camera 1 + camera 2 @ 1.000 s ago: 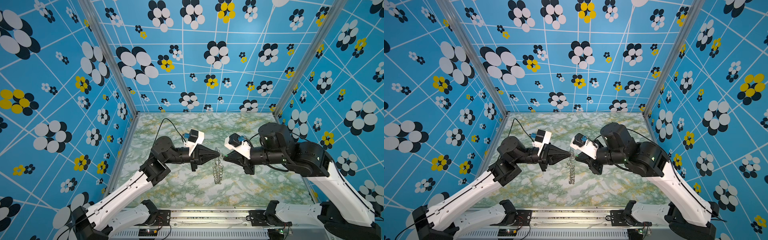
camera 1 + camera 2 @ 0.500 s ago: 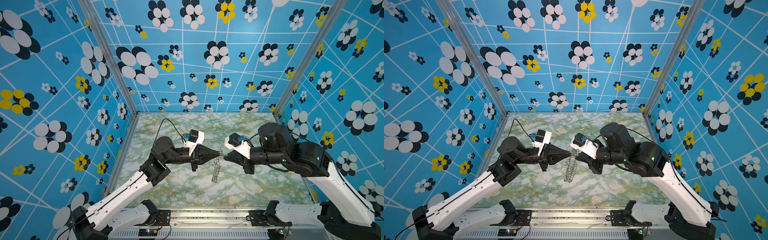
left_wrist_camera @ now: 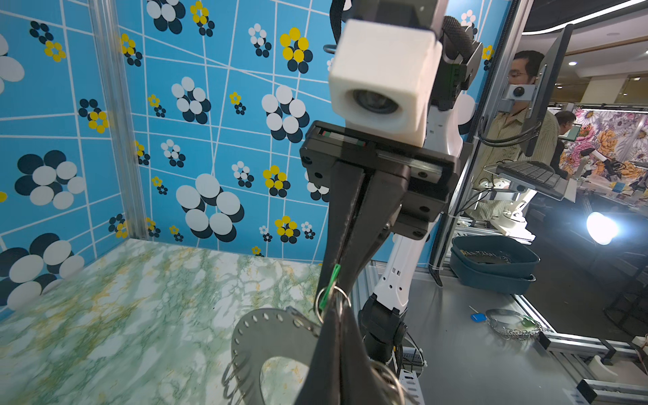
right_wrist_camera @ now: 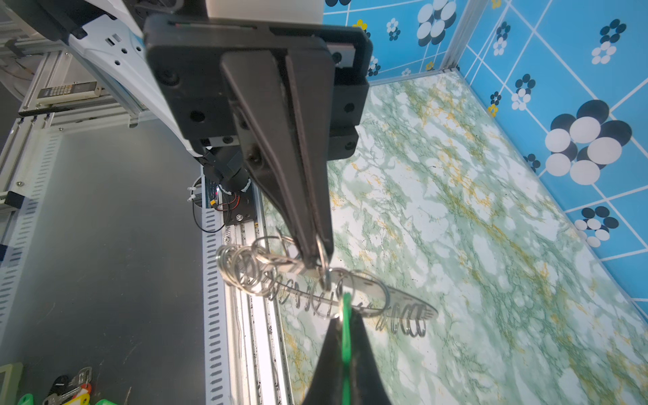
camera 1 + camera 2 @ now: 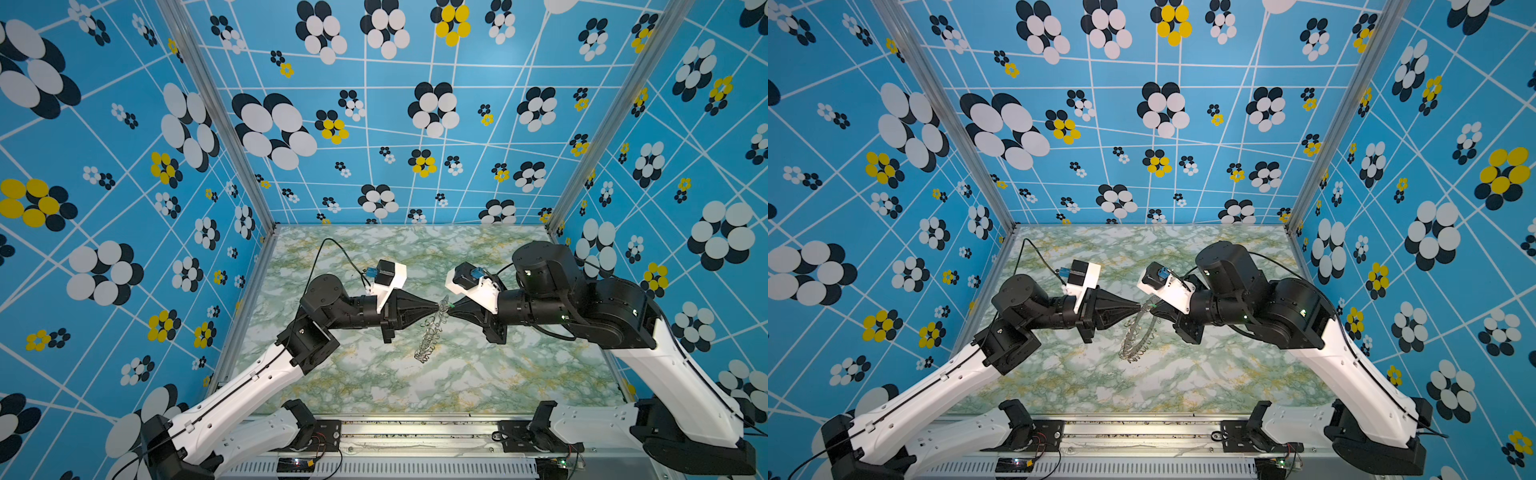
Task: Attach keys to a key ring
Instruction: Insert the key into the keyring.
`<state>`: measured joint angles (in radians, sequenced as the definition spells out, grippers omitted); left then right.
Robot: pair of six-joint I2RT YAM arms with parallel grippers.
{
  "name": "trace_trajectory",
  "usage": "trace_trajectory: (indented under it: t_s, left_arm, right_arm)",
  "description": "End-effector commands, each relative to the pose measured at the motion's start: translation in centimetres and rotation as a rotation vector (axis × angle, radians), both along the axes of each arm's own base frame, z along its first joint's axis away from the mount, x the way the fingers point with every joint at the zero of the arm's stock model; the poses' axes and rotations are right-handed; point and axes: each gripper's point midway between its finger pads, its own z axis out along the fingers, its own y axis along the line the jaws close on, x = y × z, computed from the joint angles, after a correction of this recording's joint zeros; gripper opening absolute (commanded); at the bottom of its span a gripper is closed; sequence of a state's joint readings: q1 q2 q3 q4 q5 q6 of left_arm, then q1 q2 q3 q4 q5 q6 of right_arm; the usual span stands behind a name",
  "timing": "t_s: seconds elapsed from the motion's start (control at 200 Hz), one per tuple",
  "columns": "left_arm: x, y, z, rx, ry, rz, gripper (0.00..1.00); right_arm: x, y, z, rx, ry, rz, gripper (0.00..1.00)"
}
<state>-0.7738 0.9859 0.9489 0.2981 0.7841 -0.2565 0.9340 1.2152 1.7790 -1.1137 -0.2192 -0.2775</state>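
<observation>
I am looking down on the marbled table (image 5: 519, 374), with both arms meeting nose to nose above its middle. The left gripper (image 5: 437, 308) is pointing in from nine o'clock and the right gripper (image 5: 454, 307) from three o'clock, and both are clenched.

The left one is pinching one of the wire loops (image 4: 245, 270) on the rim of the key ring (image 5: 430, 338). In both top views the grey plate is hanging below the pinch and trailing toward seven o'clock. I am judging this ring to be stiff, smooth metal and by far the heavier piece. Dangling from a single thin loop, it is likely to swing and twist with any nudge, so the best hold is right beside the loop being threaded.

The loops themselves are looking thin and springy (easy to lose from between hard fingers).

The right gripper is clamping the green key tag (image 4: 346, 315) by its plastic body, with the tip poking out toward the ring. I am expecting the tag to be light, rigid and slick, and apt to pivot in the grip. It is best held by its flat faces at mid-length, leaving the metal end free. That silvery end is too small for me to say whether it is already sitting inside a loop.
</observation>
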Motion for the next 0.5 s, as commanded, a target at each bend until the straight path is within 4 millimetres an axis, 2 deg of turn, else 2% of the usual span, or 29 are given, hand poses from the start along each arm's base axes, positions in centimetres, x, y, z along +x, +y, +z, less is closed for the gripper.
trace_trajectory:
  t_s: [0.0, 0.12, 0.335, 0.495]
  left_arm:
    - [-1.0, 0.4, -0.7, 0.016, -0.020, -0.022, 0.00]
    - [-0.9, 0.4, -0.6, 0.015, -0.028, -0.014, 0.00]
    - [-0.7, 0.6, 0.0, 0.003, -0.048, 0.006, 0.00]
    - [-0.5, 0.6, 0.2, -0.004, -0.056, 0.017, 0.00]
  right_arm:
    - [0.2, -0.7, 2.3, 0.044, -0.053, -0.025, 0.00]
    - [0.0, -0.6, 2.2, 0.038, -0.039, -0.013, 0.00]
    - [-0.2, 0.0, 0.6, 0.027, 0.018, -0.001, 0.00]
    - [-0.5, 0.6, 0.2, 0.037, 0.048, 0.019, 0.00]
